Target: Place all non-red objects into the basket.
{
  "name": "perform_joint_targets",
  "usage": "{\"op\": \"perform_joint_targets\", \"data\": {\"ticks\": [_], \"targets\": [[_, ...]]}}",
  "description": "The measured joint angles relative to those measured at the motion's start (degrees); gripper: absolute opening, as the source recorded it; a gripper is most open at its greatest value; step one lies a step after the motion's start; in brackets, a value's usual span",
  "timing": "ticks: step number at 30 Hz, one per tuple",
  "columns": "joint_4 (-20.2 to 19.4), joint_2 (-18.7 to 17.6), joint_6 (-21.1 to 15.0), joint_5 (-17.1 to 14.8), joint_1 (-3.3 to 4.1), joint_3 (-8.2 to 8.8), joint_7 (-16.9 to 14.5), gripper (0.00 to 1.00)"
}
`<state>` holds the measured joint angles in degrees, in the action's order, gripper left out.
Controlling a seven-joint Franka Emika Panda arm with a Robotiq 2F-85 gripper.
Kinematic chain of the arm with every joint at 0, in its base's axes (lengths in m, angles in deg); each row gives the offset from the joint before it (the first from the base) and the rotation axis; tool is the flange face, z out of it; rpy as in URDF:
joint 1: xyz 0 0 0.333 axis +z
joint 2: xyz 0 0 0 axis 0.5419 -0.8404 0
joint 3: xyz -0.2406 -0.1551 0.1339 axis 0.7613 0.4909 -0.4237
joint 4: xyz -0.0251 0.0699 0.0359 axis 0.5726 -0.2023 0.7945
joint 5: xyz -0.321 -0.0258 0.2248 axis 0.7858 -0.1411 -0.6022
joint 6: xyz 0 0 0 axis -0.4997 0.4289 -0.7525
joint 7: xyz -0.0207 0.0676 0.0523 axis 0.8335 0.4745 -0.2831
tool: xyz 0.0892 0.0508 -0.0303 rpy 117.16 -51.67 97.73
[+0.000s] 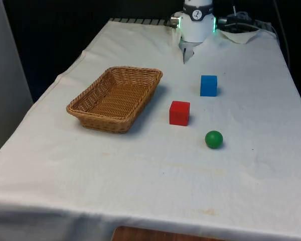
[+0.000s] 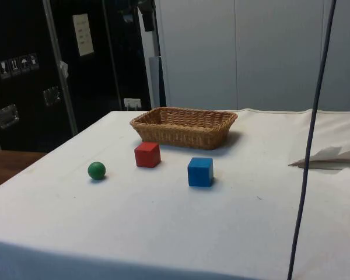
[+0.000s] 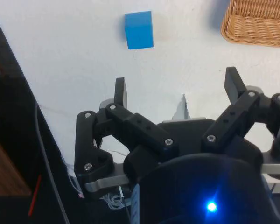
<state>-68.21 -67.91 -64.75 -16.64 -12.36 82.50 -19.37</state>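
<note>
— Looking at the gripper (image 3: 175, 91): what does it hold?
— Nothing; its 2 fingers (image 3: 120, 91) stand wide apart above the white cloth.
— Where are the pieces?
— The basket (image 1: 115, 99) lies toward the table (image 1: 150, 191)'s middle. Just beside it sits the red cube (image 1: 179, 112), the blue cube (image 1: 208, 85) nearer the far edge, the green ball (image 1: 214, 139) nearer the near edge.

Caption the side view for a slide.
Wicker basket behind red cube, blue cube and green ball on white cloth.

White-clothed table (image 1: 140, 181), wicker basket (image 1: 115, 98), red cube (image 1: 179, 113), blue cube (image 1: 208, 85), green ball (image 1: 214, 139)
</note>
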Motion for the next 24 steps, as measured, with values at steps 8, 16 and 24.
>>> {"op": "perform_joint_targets", "data": {"ticks": [8,16,24], "targets": [[0.3,-1.4,-1.7,0.1,0.11,-1.95,1.5,1.00],[2.7,-4.3,-2.2,0.4,0.11,-3.90,3.5,1.00],[2.9,-7.2,-5.7,0.3,0.11,-5.04,4.9,1.00]]}}
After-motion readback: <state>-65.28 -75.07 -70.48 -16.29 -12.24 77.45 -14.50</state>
